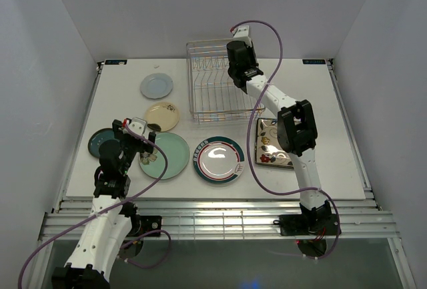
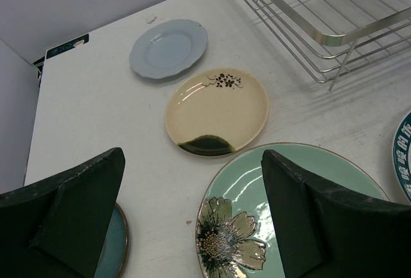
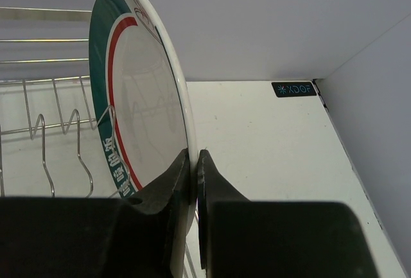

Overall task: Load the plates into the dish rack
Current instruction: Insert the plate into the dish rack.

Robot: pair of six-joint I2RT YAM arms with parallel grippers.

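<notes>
**One plate pinched over the rack, six lying flat**

My right claw [image 3: 194, 159] is pressed together on the rim of a white plate [image 3: 142, 98] with a teal and red border. The plate stands on edge, nearly upright, its face turned to the claw's left. The wire prongs of the rack [image 3: 51, 130] rise just beyond that face. I cannot tell whether the plate's lower edge touches the wires, because my own fingers hide it. From above, this claw [image 1: 243, 72] hangs over the right part of the rack [image 1: 213, 89].

My left claw [image 2: 192, 162] is spread wide and holds nothing, well above the tabletop [image 1: 340, 122]. Under its right finger lies the big pale green plate [image 2: 244, 188], with a painted flower on its near side. Under the left finger a sliver of the dark teal plate [image 2: 117, 243] shows. Straight ahead of the claw sits the cream plate [image 2: 217, 111] with a dark green patch at its near rim. Beyond it, a little left, is the blue-grey plate [image 2: 168, 49]. Far ahead to the right is a corner of the rack [image 2: 321, 15].

To the right of the green plate lies a second teal-and-red plate [image 1: 218, 159], flat. Farther right lies the square flowered plate [image 1: 267, 147], partly under my right arm.
</notes>
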